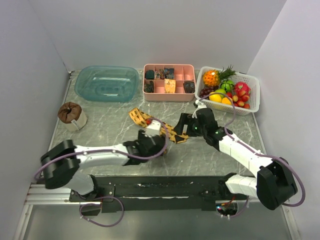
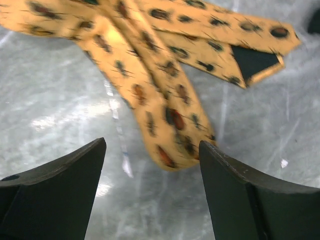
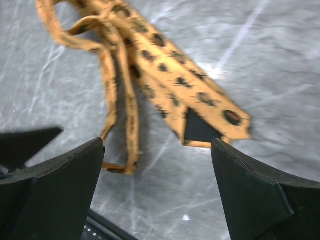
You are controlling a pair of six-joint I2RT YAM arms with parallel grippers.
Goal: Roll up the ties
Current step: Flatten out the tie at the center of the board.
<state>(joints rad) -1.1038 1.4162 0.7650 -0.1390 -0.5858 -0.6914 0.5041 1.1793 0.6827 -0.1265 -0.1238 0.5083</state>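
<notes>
Limp, pointed golden cloth tie (image 2: 172, 117) on glossy veined tabletop (image 2: 55, 115)

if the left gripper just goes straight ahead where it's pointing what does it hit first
Probably the tie: one end of it lies just ahead of the open left gripper, in line with its gap. How far off is unclear.

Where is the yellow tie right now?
Seen from above, the tie lies loosely folded in the middle of the table, in front of the pink box, between the left gripper and the right gripper.
</notes>
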